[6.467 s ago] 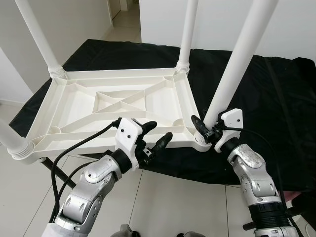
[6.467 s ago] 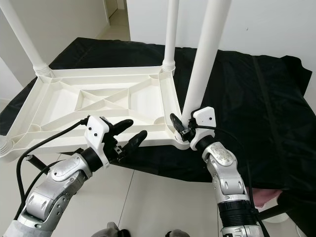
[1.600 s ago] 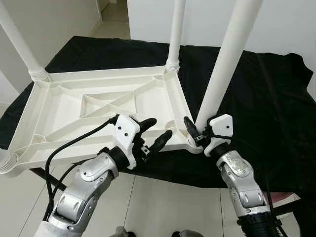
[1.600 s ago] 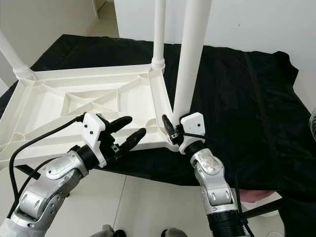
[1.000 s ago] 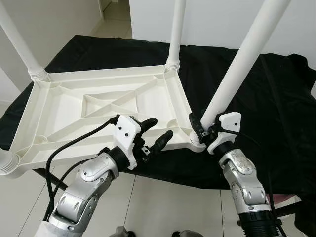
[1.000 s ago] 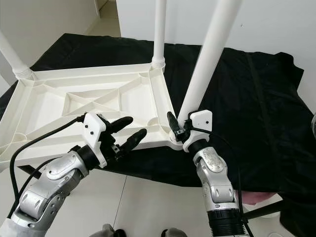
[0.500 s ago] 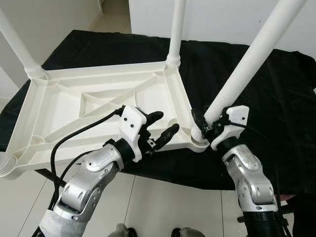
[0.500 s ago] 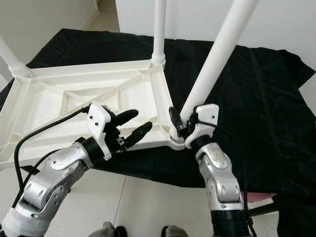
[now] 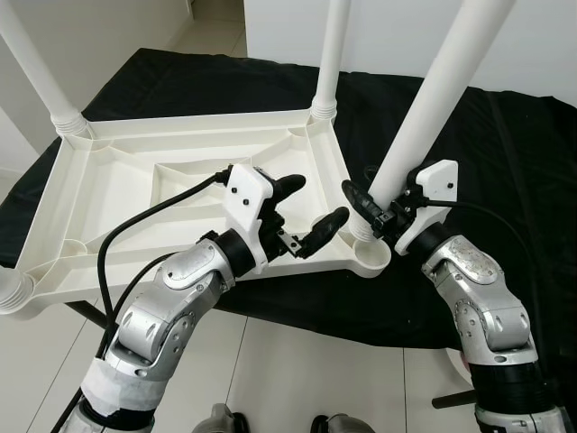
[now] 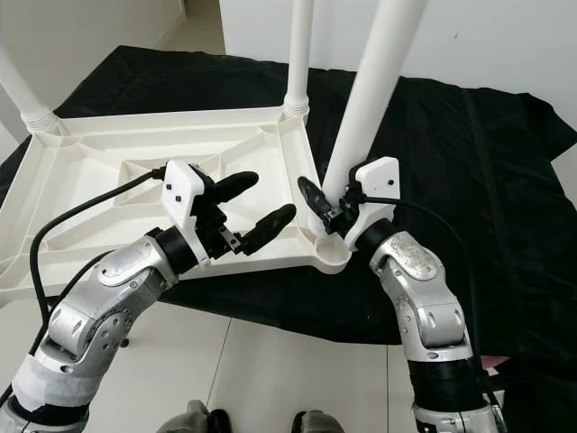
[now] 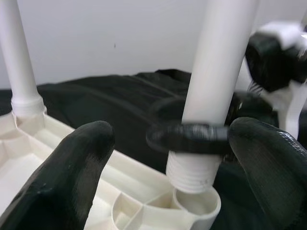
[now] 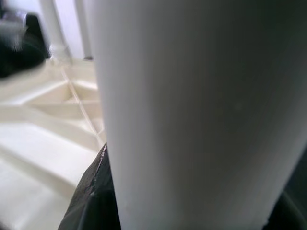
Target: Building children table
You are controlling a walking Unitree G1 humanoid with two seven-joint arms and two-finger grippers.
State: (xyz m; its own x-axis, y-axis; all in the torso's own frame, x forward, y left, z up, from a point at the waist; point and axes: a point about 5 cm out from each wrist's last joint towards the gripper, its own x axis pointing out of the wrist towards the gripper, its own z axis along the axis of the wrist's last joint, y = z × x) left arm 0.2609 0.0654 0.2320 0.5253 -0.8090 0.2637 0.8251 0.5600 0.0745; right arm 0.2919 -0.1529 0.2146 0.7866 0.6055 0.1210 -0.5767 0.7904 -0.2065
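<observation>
The white plastic table top (image 9: pixel 117 194) lies upside down on a black cloth. My right gripper (image 9: pixel 379 212) is shut on the near-right white leg (image 9: pixel 424 117) just above its threaded end. That leg tilts to the right over the corner socket (image 9: pixel 371 259). In the left wrist view the threaded end (image 11: pixel 194 175) sits at the socket's mouth (image 11: pixel 201 203). My left gripper (image 9: pixel 313 203) is open above the table's near edge, just left of the leg, with nothing between its fingers (image 11: pixel 72 167). The right wrist view is close against the leg (image 12: pixel 177 105).
Two legs stand upright at the back corners (image 9: pixel 54 81) (image 9: pixel 329 63), and a third leg's base is at the near-left corner (image 9: pixel 11 293). The black cloth (image 9: pixel 505 153) spreads wide to the right. White tiled floor (image 9: pixel 297 361) lies below the table's near edge.
The held leg has swung from a strong rightward lean to a more upright one. My left gripper has moved nearer to the leg. The camera has shifted slightly.
</observation>
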